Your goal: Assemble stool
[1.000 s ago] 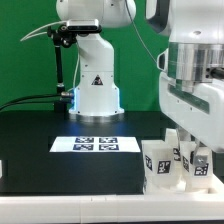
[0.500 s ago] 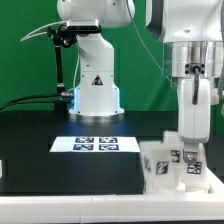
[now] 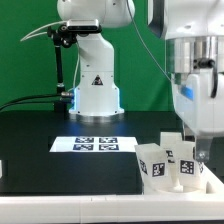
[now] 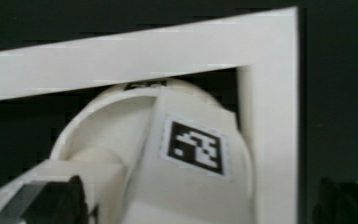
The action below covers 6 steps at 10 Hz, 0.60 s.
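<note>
Since the previous frames the arm has risen slightly at the right of the exterior view; the claw point(image 3: 197, 152) is down among the stool parts point(image 3: 160, 165) clustered at the lower right on the desk point(image 3: 60, 165). Claw state: open. Release appears underway.

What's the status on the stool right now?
Gripper low among the stool parts, jaws open. Parts crowd the corner rails.

White stool parts point(image 3: 168, 166) with black-and-white square tags, black table point(image 3: 40, 150), green backdrop point(image 3: 25, 60), white marker board point(image 3: 95, 144).
</note>
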Available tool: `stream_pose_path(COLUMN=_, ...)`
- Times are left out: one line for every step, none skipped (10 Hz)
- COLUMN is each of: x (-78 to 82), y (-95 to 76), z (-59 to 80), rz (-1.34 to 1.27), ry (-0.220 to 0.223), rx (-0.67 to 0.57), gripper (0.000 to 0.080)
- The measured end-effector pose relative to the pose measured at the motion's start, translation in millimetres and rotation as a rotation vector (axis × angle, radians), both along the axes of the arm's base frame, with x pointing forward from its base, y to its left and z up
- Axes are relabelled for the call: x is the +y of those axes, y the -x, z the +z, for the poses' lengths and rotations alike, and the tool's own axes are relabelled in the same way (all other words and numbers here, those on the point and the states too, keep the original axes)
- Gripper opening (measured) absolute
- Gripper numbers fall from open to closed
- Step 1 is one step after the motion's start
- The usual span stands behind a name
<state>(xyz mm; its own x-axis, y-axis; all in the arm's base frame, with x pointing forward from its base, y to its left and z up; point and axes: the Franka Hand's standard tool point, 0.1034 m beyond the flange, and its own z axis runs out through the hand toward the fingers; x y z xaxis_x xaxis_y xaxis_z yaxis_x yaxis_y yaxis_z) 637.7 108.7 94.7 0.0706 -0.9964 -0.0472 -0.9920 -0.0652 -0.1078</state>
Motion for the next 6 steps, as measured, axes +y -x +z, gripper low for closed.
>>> stream_pose_path(x=-1.1, y=-1.4, z=7.0, rz=0.152, ry=0.014, rx=-0.023, gripper=0.0649)
stream_pose_path(x=-1.1, y=-2.0, z=9.5, rz=0.288, ry=0.03, rx=-0.043, gripper=0.0649)
stream_pose_path(x=-0.7, y=-2.2, z=8.8, rz=0.378, ry=0.044, rx=-0.052, gripper=0.0649)
stream_pose_path(x=-1.6, y=-2.4, z=8.9, rz=0.456, ry=0.054, rx=-0.056, gripper=0.0649)
stream_pose_path(x=-1.9, y=-2.4, z=8.9, rz=0.532, ry=0.064, rx=-0.06, gripper=0.0649)
stream_pose_path(x=-1.2, y=-1.8, z=8.7, rz=0.662, ry=0.081, rx=-0.05, gripper=0.0649)
